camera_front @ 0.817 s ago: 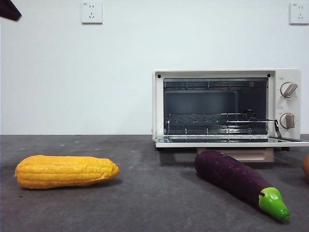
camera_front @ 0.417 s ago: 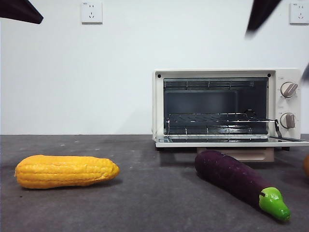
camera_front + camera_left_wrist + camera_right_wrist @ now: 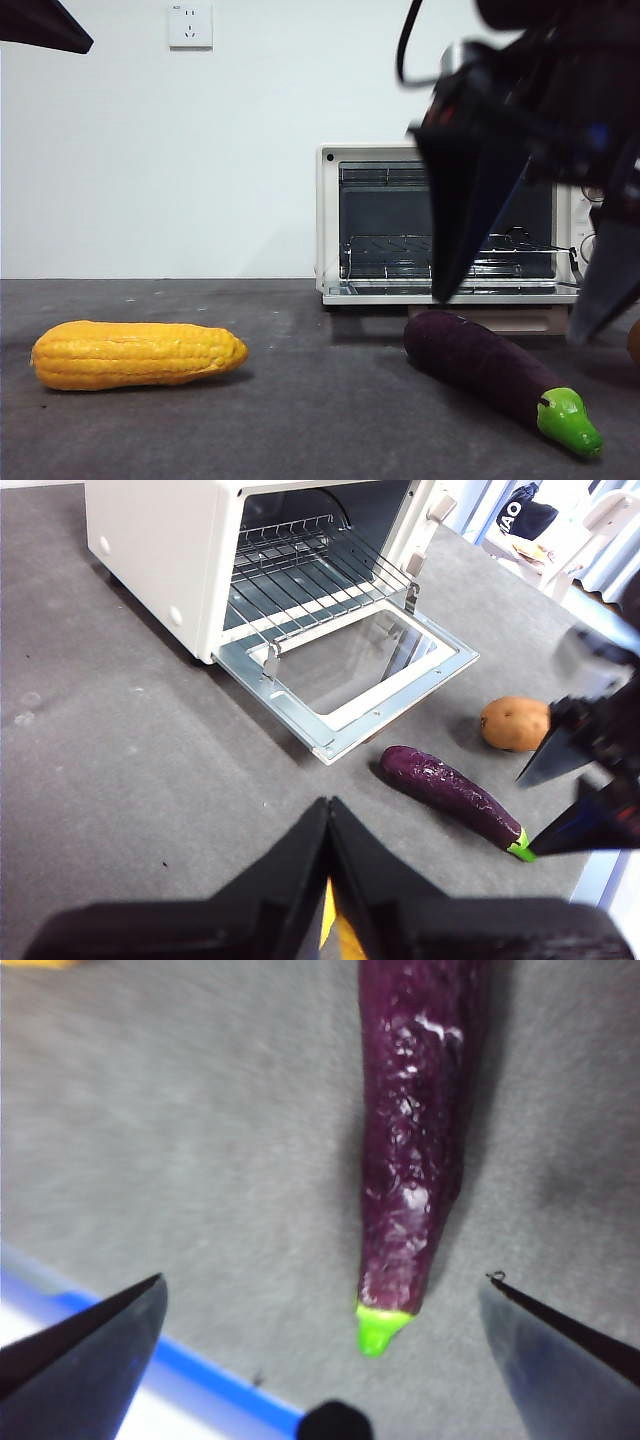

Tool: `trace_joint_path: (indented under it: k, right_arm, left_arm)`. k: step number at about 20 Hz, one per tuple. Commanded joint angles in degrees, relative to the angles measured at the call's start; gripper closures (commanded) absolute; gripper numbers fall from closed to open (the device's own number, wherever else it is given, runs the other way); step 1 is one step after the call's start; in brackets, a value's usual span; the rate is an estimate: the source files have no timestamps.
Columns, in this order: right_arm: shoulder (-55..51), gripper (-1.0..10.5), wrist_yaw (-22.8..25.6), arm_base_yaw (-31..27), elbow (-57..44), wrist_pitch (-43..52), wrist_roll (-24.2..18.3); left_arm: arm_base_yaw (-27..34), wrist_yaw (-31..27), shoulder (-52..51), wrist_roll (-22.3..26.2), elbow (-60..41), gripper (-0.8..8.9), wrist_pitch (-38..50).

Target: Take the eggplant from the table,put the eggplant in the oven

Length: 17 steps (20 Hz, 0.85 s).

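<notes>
The right gripper [image 3: 520,315] hangs above the eggplant [image 3: 495,378], its two black jaws spread wide and holding nothing, one tip on each side of the fruit near its green stem cap. The eggplant lies on the table [image 3: 300,400] just in front of the oven [image 3: 400,220], whose door is folded down flat with the wire rack showing inside. A potato [image 3: 514,723] sits beside the eggplant, and a corn cob [image 3: 137,354] rests well apart across the table. The left gripper [image 3: 328,815] waits over the corn cob, its jaws pressed together with nothing between them.
</notes>
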Motion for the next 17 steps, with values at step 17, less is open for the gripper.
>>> trace_joint_path:
  k: [17]
  right_arm:
    - [5.7, 4.8, 8.3, 3.8, -0.7, 1.2, 6.6]
  left_arm:
    - [0.1, 1.9, 0.0, -0.2, -0.5, 8.19, 0.5]
